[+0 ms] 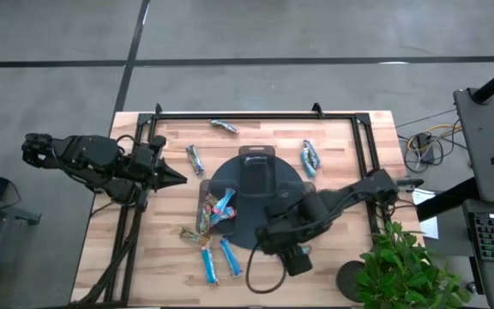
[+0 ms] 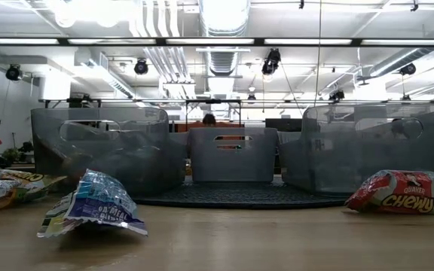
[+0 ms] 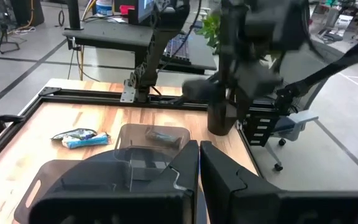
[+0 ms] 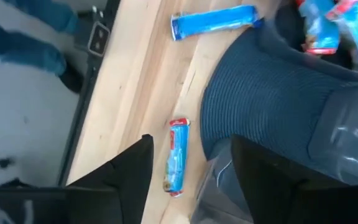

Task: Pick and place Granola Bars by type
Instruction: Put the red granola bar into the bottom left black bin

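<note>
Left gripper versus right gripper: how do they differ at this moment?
The left gripper has its fingers shut together; the right gripper is open. The left gripper sits beside the dark tray, on its left, pointing toward it; the right gripper is at the tray's near edge. The right gripper has a blue granola bar lying on the table below its fingers; the left gripper has nothing between its fingers. Neither holds a bar.

Light blue granola bars (image 1: 227, 256), dark ribbed round tray (image 1: 249, 233), pale striped wooden table (image 1: 165, 232)
</note>
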{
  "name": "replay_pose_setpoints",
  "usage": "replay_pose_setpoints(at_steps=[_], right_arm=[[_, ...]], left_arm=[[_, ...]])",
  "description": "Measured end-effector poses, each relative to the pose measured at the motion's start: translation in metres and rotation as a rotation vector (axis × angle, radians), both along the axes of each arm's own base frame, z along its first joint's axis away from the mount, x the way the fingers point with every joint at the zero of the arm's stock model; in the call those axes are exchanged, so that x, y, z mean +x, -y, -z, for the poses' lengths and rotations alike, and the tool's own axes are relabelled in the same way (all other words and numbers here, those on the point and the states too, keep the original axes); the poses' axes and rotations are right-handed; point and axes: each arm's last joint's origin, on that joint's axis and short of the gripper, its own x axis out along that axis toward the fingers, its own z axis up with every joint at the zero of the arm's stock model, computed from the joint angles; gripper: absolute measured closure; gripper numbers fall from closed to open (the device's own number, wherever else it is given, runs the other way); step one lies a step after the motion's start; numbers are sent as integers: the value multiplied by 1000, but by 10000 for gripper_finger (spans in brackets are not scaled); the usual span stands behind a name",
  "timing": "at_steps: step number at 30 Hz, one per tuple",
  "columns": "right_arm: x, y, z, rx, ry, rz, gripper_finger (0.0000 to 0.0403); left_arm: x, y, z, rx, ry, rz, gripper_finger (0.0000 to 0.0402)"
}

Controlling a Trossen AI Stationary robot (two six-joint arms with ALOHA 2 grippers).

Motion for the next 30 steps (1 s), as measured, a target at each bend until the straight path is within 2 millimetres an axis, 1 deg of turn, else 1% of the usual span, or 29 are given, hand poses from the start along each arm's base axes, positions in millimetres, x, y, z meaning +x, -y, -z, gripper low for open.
replay_pose_setpoints(at_steps=[6,17,19,23,30], right_arm=[[17,-10,31,2,-73,-60,181],[44,-24,92,-27,-201,-57,181],[47,-26,104,-39,-230,-55,181],[51,-29,122,-58,-277,-39,181],[54,-31,143,-91,-343,-25,181]], left_arm=[[0,0,0,0,-2,0,401],[0,0,1,-21,-6,-4,401],[0,0,1,-22,-6,-5,401],[0,0,1,-58,-10,-19,402],[1,0,2,-75,-16,-23,401]])
